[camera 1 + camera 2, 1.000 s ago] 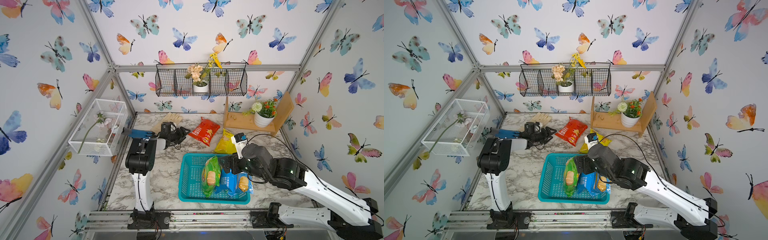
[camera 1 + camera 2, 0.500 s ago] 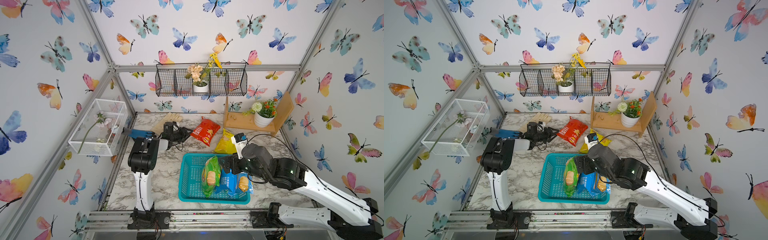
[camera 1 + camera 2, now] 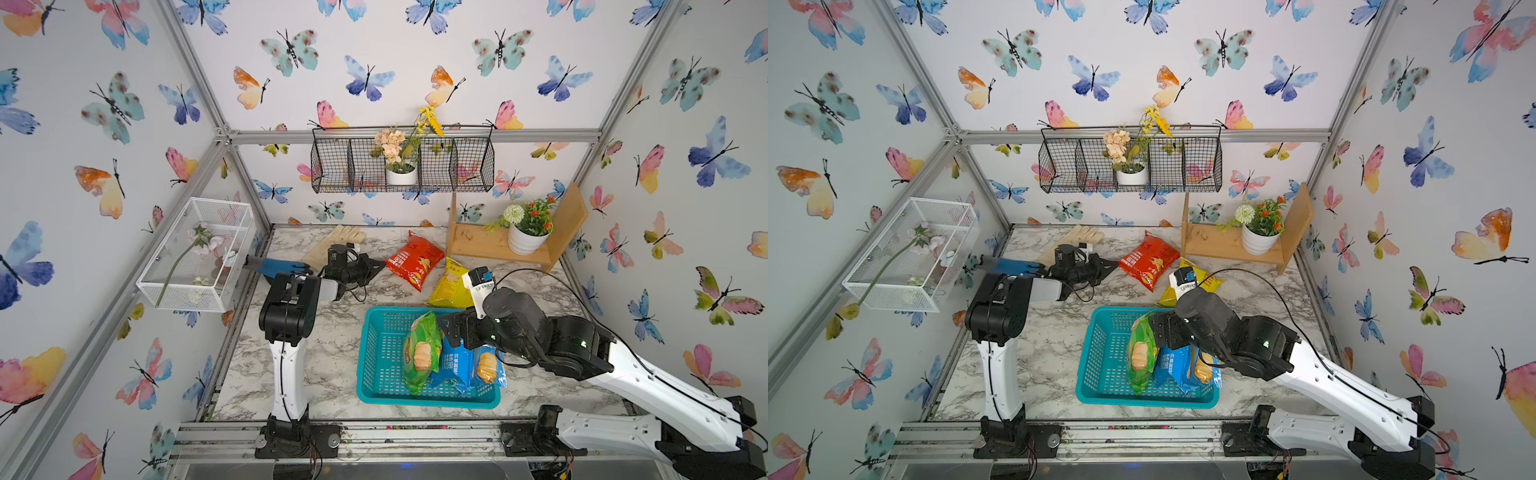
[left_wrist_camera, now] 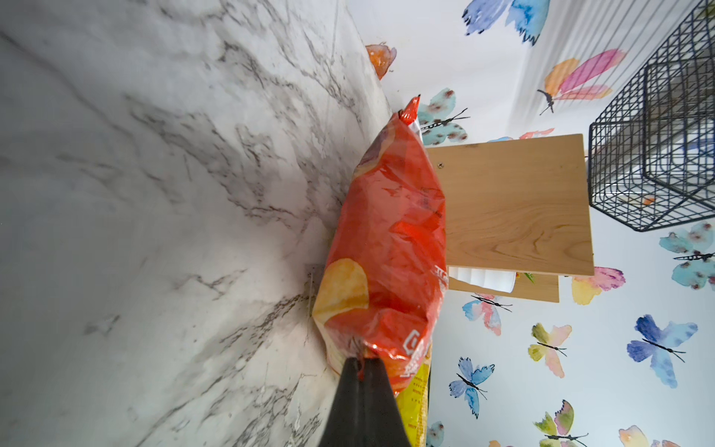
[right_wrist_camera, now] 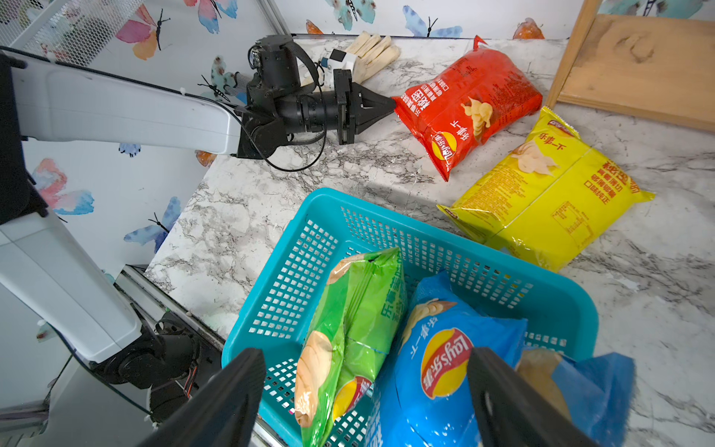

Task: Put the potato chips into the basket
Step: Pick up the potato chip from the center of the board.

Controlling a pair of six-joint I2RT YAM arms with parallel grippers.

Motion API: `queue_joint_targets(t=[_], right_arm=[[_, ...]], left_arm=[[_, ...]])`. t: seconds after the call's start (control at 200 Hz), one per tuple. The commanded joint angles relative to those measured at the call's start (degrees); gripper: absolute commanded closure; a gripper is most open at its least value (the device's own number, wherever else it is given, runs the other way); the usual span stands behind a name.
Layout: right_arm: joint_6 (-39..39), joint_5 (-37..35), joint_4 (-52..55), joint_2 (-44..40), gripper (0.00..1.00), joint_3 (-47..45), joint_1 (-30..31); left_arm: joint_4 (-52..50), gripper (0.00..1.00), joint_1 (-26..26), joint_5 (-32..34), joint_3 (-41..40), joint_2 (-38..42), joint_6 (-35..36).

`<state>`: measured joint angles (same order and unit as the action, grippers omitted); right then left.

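Bag (image 4: pixel 390 240) corner in left gripper (image 4: pixel 361 360)

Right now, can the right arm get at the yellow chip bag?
Probably yes. The yellow chip bag lies uncovered on the table just beyond the basket, and the open right tool hangs nearby.

Mid-frame, a teal grid-holed basket (image 3: pixel 378 353) holds a green bag (image 3: pixel 422 353), a light blue bag (image 3: pixel 453 365) and a darker blue bag (image 3: pixel 487 370). Above it, a red bag (image 3: pixel 415 259) and a yellow bag (image 3: pixel 451 286) lie on grey-veined white marble (image 3: pixel 332 353). Pastel butterflies (image 3: pixel 368 81) dot the walls (image 3: pixel 415 54).
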<state>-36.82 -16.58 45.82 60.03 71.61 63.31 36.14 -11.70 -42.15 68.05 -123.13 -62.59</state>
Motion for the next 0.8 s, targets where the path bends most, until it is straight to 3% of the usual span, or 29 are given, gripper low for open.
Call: queue_joint_targets(t=[0.0, 0.155, 0.516, 0.796], right_arm=[[0.5, -0.9, 0.7, 0.0, 0.12, 0.1, -0.3], [1.8, -0.3, 0.0, 1.7, 0.12, 0.6, -0.3], [3.8, 1.9, -3.4, 5.4, 0.14, 1.7, -0.3], [6.8, 2.3, -3.3, 8.9, 0.14, 5.4, -0.3]], left_arm=[[1.0, 1.00, -0.1, -3.2, -1.4, 3.2, 0.2], [-3.3, 1.00, 0.0, -3.6, -2.9, 8.3, 3.1], [-27.3, 1.00, 0.0, -0.8, -0.7, 21.7, 18.3], [-37.7, 1.00, -0.2, 0.4, 1.9, 30.4, 23.2]])
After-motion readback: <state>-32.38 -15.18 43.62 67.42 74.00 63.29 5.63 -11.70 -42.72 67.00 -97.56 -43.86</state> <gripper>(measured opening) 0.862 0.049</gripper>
